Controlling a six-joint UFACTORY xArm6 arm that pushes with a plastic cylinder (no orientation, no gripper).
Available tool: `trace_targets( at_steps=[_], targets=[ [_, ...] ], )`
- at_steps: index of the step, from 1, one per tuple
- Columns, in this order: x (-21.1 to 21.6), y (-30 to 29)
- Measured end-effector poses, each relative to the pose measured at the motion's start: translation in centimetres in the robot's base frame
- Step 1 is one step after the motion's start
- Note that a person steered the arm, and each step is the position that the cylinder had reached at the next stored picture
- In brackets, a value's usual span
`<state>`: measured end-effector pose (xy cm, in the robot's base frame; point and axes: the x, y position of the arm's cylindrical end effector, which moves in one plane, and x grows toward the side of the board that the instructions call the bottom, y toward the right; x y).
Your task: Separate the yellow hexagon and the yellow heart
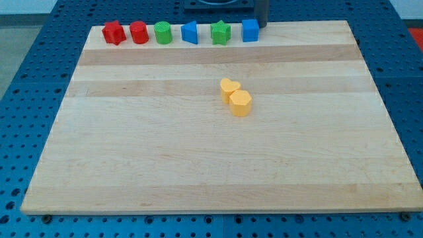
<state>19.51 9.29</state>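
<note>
The yellow heart [229, 88] and the yellow hexagon [240, 103] lie touching each other near the middle of the wooden board [132, 165], the heart up-left of the hexagon. My tip [262, 26] shows at the view's top edge, just right of the blue cube [250, 30], far above the two yellow blocks.
A row of blocks lines the board's top edge: a red star [114, 32], a red cylinder [139, 32], a green cylinder [162, 32], a blue triangle [190, 32], a green star-like block [220, 32] and the blue cube. A blue pegboard table surrounds the board.
</note>
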Motion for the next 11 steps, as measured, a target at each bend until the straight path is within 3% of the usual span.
trace_targets(
  at_steps=[4, 6, 7, 9, 11],
  targets=[
    [0.7, 0.5],
    [1.4, 8.0],
    [5.0, 8.6],
    [12.0, 2.2],
    [15.2, -8.3]
  ],
)
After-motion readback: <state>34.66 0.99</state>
